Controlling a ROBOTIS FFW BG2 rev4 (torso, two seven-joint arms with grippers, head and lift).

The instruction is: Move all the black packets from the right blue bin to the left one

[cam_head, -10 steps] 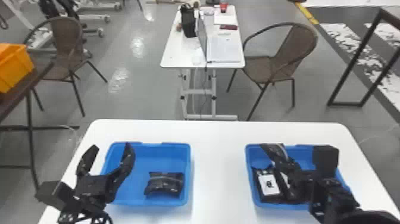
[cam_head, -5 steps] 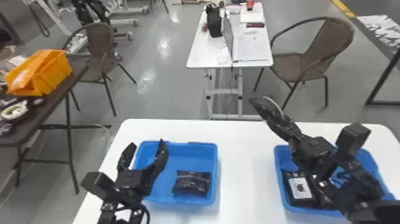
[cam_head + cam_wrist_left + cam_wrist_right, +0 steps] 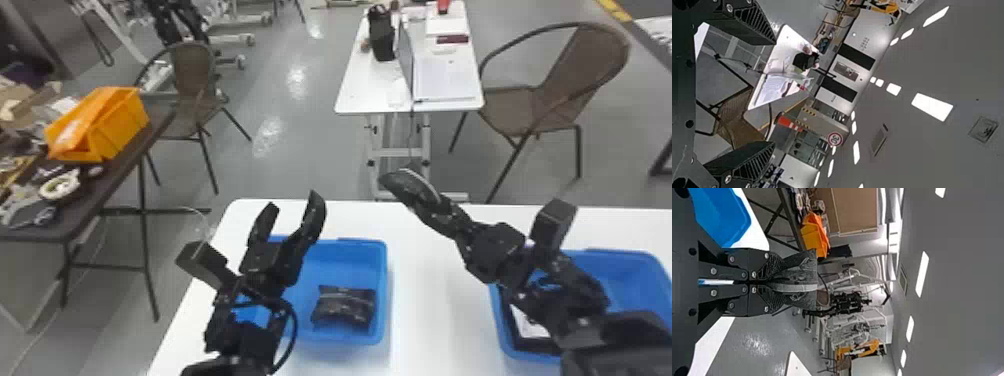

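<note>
My right gripper (image 3: 435, 207) is shut on a black packet (image 3: 407, 185), held above the table between the bins. In the right wrist view, the gripper (image 3: 779, 282) pinches that packet (image 3: 799, 276) by one end. Beneath the right arm, the right blue bin (image 3: 620, 257) holds a black packet with a white label (image 3: 527, 325), partly covered by the arm. Another black packet (image 3: 345, 306) lies in the left blue bin (image 3: 362, 245). By that bin's left side, my left gripper (image 3: 292, 202) stands open and empty, pointing forward; its wrist view shows the gripper (image 3: 774, 93) with fingers apart.
Both bins stand on a white table (image 3: 435, 300), with bare tabletop between them. At the left is a dark table (image 3: 115, 185) with an orange bin (image 3: 120, 125) and loose items. A white desk (image 3: 360, 85) and chairs stand beyond.
The right gripper has risen out of the right bin with a black packet and swung left. The head view has turned left. The left gripper remains open beside its bin.
</note>
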